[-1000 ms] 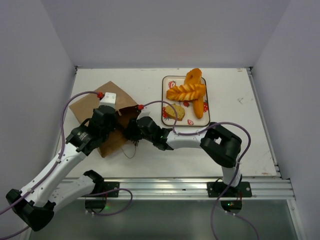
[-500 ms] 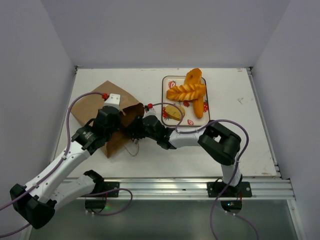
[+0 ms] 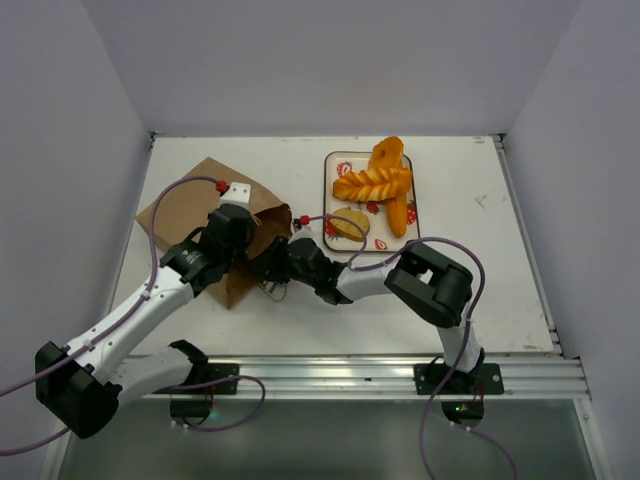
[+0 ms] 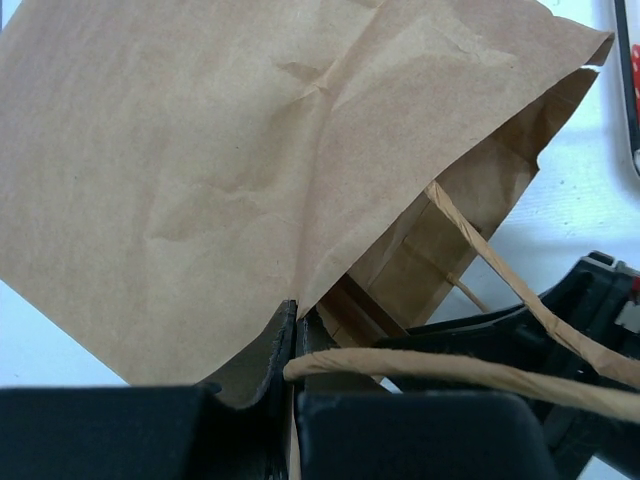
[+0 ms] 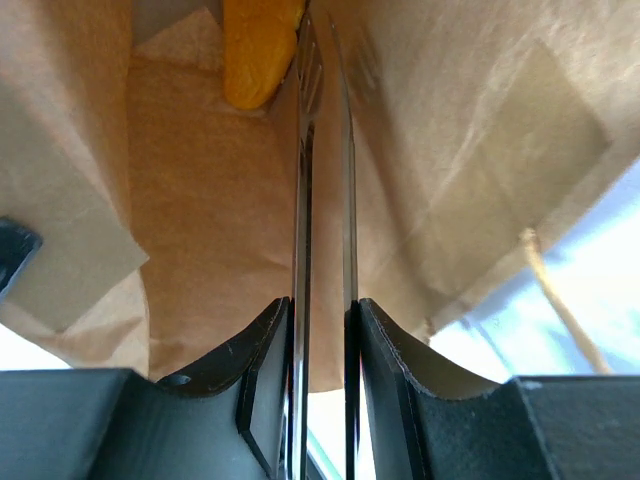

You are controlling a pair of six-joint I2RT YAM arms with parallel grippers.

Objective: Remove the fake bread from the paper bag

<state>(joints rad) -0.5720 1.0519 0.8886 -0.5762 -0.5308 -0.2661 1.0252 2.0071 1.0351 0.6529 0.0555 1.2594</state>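
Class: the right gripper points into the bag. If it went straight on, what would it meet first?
Probably the bread deep in the bag: the tongs held by the right gripper point just beside it. Depth is unclear; the bag's back could come first.

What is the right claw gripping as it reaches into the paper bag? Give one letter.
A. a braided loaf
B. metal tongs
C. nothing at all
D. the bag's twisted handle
B: in the right wrist view, the right claw is closed on the thin metal tongs, whose blades run into the paper bag toward a fake bread piece.
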